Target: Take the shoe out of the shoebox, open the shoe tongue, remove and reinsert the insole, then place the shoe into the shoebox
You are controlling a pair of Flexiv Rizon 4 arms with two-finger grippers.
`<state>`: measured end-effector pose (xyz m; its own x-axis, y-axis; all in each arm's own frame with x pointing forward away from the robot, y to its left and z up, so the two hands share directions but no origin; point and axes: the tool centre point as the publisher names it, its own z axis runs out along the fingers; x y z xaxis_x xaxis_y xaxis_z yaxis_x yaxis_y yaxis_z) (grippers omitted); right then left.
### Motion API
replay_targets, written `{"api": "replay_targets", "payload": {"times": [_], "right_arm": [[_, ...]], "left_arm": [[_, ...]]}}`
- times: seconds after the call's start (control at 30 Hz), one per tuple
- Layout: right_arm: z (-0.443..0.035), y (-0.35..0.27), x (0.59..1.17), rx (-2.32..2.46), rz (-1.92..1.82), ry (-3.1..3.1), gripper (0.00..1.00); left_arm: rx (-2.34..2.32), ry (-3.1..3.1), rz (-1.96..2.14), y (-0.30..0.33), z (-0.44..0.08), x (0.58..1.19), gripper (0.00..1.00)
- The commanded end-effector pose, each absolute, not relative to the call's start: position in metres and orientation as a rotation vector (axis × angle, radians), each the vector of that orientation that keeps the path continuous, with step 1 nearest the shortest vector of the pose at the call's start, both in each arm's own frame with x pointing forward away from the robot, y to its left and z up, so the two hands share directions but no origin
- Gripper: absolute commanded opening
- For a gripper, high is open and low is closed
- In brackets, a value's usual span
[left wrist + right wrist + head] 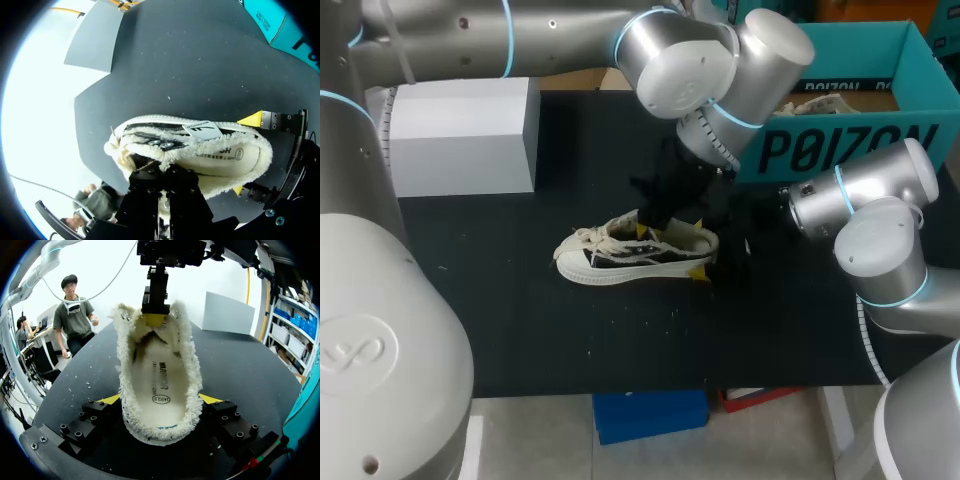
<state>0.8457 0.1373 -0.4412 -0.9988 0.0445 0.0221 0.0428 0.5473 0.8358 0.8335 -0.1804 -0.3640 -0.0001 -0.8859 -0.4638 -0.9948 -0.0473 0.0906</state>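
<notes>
A white low-top shoe with black side panels and frayed edges point(620, 258) lies on the black table, its toe to the left. My left gripper point(652, 226) comes down from above onto the shoe's throat. In the left wrist view its fingers point(150, 192) are pressed together on the tongue point(165, 150) by the laces. My right gripper point(701, 251) straddles the heel, a yellow tip point(111, 399) against each side of the shoe point(157, 385). The insole point(159, 382) lies inside. The teal shoebox point(840, 145) stands open at the back right.
A white rectangular box point(465, 135) stands at the back left of the table. Something pale point(820, 103) lies inside the shoebox. Small bits of white fluff are scattered on the black surface in front of the shoe.
</notes>
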Motion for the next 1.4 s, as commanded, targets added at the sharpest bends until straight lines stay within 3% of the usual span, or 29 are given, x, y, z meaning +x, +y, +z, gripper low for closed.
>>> {"api": "replay_targets", "payload": {"times": [0.03,0.7,1.4], "right_arm": [[-0.443,0.14,0.846,0.081,1.488,2.763,0.0],[-0.443,0.14,0.846,0.081,1.488,2.763,0.0],[-0.443,0.14,0.846,0.081,1.488,2.763,0.0]], "left_arm": [[-2.011,1.965,0.56,-0.182,-0.355,0.832,0.0],[-2.052,1.917,0.379,-0.16,-0.321,0.83,0.0],[-2.062,1.799,0.431,-0.103,-0.336,0.817,0.0]]}}
